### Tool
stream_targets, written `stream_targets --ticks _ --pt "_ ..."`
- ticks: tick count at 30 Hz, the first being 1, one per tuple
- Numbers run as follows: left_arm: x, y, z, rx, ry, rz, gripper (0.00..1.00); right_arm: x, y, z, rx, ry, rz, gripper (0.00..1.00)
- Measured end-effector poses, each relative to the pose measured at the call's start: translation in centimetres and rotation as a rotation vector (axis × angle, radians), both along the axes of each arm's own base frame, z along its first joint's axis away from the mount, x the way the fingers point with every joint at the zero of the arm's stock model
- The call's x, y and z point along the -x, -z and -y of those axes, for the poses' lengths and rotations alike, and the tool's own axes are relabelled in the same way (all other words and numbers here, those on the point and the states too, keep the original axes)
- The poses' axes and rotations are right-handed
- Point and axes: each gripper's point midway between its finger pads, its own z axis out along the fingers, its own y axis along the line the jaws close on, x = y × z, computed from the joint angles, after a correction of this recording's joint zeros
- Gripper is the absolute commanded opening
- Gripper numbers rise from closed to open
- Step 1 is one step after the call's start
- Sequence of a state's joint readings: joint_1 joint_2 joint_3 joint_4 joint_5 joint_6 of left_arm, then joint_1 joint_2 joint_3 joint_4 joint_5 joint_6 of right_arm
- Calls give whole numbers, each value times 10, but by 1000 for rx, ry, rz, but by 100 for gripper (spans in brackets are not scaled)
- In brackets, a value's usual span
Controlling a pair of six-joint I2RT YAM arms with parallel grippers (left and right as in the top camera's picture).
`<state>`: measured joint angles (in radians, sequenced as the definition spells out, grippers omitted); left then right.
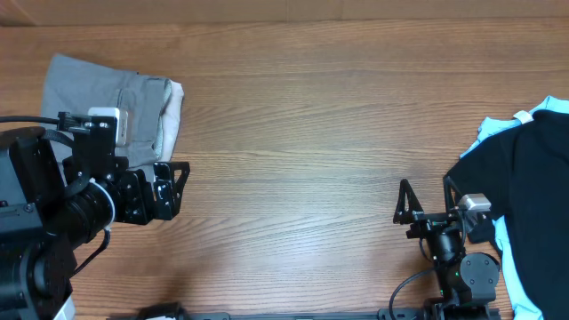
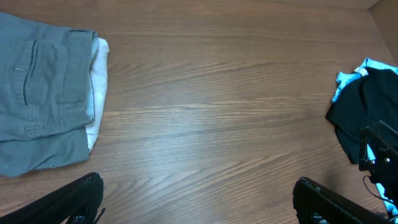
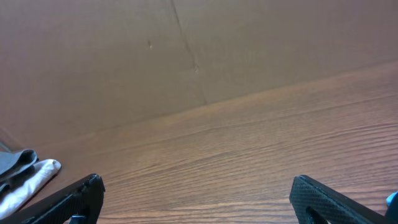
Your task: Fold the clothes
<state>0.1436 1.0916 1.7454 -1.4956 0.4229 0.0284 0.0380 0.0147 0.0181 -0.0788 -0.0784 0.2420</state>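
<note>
Jaws on the left claw (image 1: pixel 178 189) stand wide and hold nothing, with bare wood between the fingers in the wrist view. The right claw (image 1: pixel 427 192) is just as wide and just as empty, low over the table (image 1: pixel 302 124).

The grey shorts (image 1: pixel 98 93) lie near the left claw, off to its far-left side and not touching it. They form a flat, squared bundle with one pocket facing up. They rest on cream shorts (image 1: pixel 172 111), which peek out along one edge. The right claw is well apart from them, across the table. A black garment (image 1: pixel 524 178) with light-blue trim lies loose just beside that claw.

Going by the neat shape, the fold of the grey shorts looks finished. At most a smoothing or squaring of edges seems left. Neither claw is set to grip them.
</note>
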Motion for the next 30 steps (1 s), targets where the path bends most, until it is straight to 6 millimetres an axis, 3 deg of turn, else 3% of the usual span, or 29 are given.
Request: stream_targets --ticks 7,13,20,23,26,30 --pt "0 0 1 -1 3 0 100 0 0 0 0 0 0 100" --pt "4 -4 19 -11 87 27 100 0 0 0 0 0 0 100" --pt "-20 -56 27 -75 113 468 100 0 0 0 0 -1 0 100" --pt "-22 -61 28 -80 108 640 100 0 0 0 0 0 0 100" --pt "-24 -46 27 -83 98 760 100 0 0 0 0 0 1 100" --pt "-30 0 24 -88 85 824 100 0 0 0 0 0 0 100"
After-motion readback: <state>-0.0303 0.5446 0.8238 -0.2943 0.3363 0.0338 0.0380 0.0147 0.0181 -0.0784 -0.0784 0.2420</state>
